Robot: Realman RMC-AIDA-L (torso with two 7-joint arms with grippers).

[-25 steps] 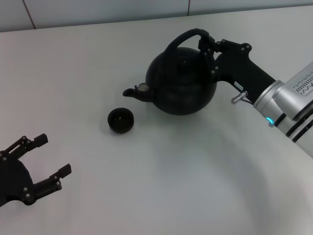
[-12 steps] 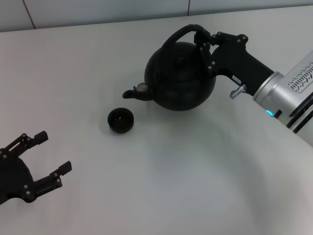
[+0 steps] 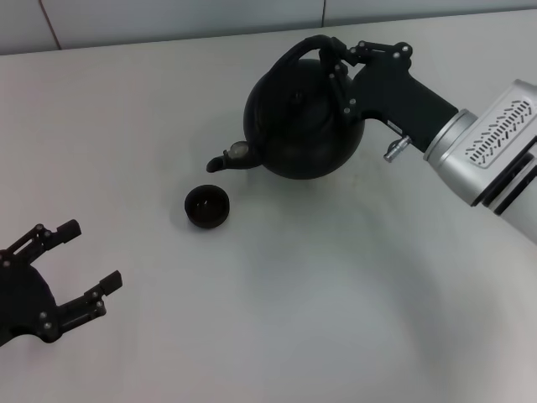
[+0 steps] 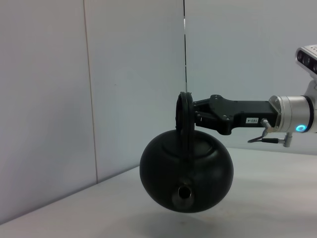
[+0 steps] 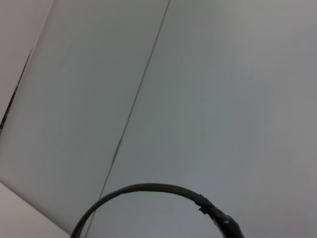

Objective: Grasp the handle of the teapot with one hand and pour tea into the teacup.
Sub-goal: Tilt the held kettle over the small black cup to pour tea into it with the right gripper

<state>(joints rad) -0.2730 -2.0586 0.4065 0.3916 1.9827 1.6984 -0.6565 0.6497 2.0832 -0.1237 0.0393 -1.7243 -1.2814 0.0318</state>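
Head view: right gripper [image 3: 337,60], arm reaching in from the right, jaws clamped on handle [image 3: 295,55] of teapot [image 3: 300,117], spout tipped twd teacup [image 3: 206,206] on tabletop [image 3: 277,311]. Left gripper [image 3: 71,270] low, jaws wide. Left wrist view: teapot [image 4: 186,171] lifted clear of tabletop. Right wrist view: only handle arc [image 5: 148,191].

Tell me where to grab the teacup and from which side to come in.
Grip the teacup by its rim, coming straight down from above. It is tiny, round and handleless, sitting upright on the table, so no side offers a better hold. Pinch across the rim away from the teapot spout, which hangs close by. The open left tool is free.
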